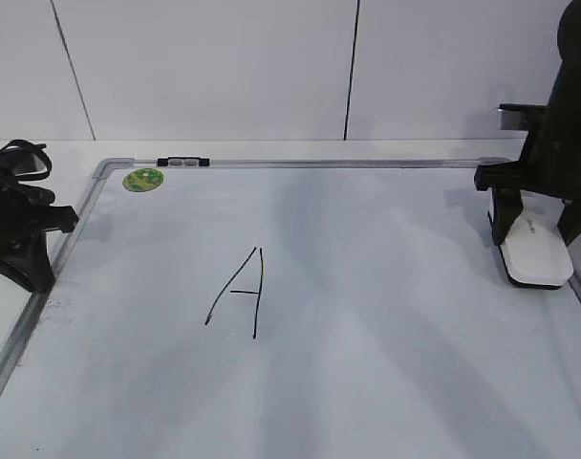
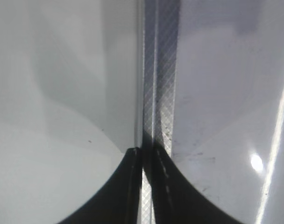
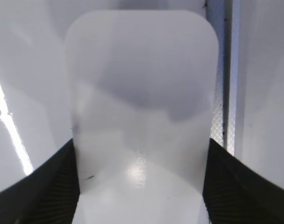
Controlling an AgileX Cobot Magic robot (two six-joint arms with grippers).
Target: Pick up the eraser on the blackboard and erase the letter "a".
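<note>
The eraser point(image 1: 537, 253), a white rounded block, lies on the blackboard point(image 1: 386, 316) near its right edge. My right gripper point(image 1: 534, 229) is down over it. In the right wrist view its two black fingers point(image 3: 142, 186) press against both long sides of the eraser point(image 3: 142, 93). My left gripper point(image 1: 52, 229) sits at the board's left frame, shut and empty; in the left wrist view its tips point(image 2: 146, 154) meet over the frame strip point(image 2: 156, 70). The lowercase letter "a" is not in view. Only a tall capital "A" point(image 1: 241, 292) shows mid-board.
A round green magnet point(image 1: 143, 179) sits at the board's top left corner. A small black clip point(image 1: 182, 162) is on the top frame. The white wall stands just behind the board. The board frame runs close to the eraser's right side point(image 3: 228, 93).
</note>
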